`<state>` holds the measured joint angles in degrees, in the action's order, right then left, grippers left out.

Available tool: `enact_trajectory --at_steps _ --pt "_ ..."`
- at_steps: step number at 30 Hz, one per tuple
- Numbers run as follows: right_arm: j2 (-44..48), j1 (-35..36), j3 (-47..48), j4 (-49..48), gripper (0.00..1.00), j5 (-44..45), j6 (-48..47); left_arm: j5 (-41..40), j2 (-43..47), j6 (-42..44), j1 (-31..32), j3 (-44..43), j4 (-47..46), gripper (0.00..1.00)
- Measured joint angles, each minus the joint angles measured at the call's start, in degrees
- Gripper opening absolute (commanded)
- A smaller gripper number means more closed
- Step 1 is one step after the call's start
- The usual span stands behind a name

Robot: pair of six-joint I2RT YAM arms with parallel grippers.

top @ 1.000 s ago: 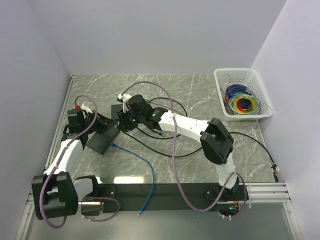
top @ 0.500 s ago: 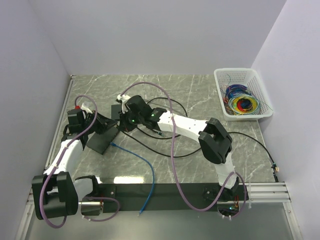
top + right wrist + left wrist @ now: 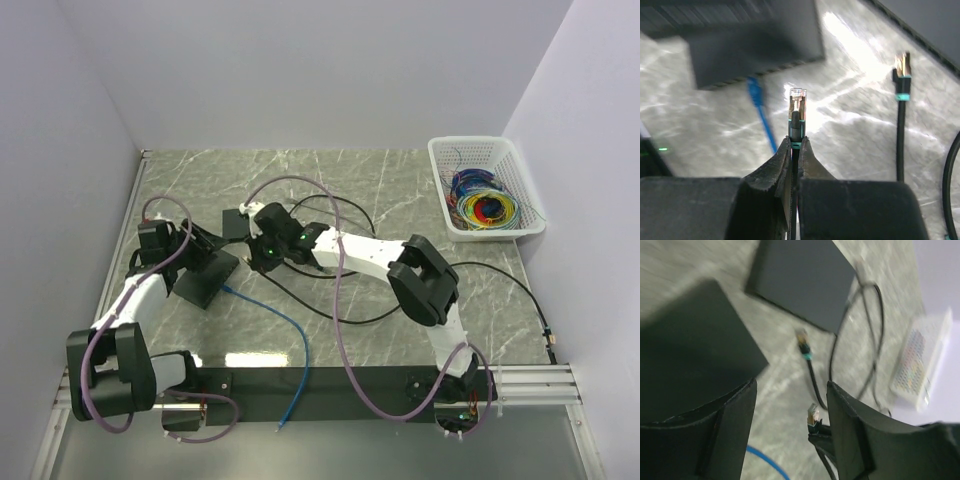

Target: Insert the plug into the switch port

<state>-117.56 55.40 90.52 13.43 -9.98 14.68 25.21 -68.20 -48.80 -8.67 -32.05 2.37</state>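
My right gripper (image 3: 795, 143) is shut on a black cable just behind its clear plug (image 3: 798, 106), which points at the black switch (image 3: 750, 47) a short way ahead. A blue cable (image 3: 760, 112) runs up to the switch's near face. In the top view the right gripper (image 3: 258, 252) hovers just right of the switch (image 3: 205, 280). My left gripper (image 3: 792, 390) is open with nothing between its fingers. It hangs over the switch's (image 3: 690, 350) corner, and the held plug (image 3: 813, 414) shows past its right finger. In the top view the left gripper (image 3: 200, 248) sits at the switch's far edge.
A second black box (image 3: 235, 222) lies behind the switch. A loose black cable with a teal-banded plug (image 3: 902, 67) lies on the marble right of the held plug. A white basket (image 3: 487, 187) of coloured wires stands at the back right. Black cable loops (image 3: 330, 270) cross the middle.
The left gripper has opened and moved lower. The right gripper has shut on the plug's cable and shifted slightly nearer and rightward.
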Motion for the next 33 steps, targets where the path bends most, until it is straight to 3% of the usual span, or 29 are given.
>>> enact_trajectory --at_steps 8,12,20,33 --pt "-7.5 1.8 2.3 4.9 0.00 3.3 -2.4 -15.9 3.2 -0.1 -0.6 0.3 -0.8 0.62" --pt "-10.3 3.2 6.7 6.9 0.00 4.4 -3.5 -19.6 3.1 -0.4 -1.9 1.6 -4.3 0.62" --pt "-13.6 4.3 11.8 9.1 0.00 4.8 -4.6 -20.5 -5.0 -0.6 -3.9 4.2 -8.9 0.59" --pt "-16.9 4.6 17.5 11.5 0.00 5.1 -5.2 -20.0 -10.2 0.1 -4.7 4.2 -13.9 0.57"
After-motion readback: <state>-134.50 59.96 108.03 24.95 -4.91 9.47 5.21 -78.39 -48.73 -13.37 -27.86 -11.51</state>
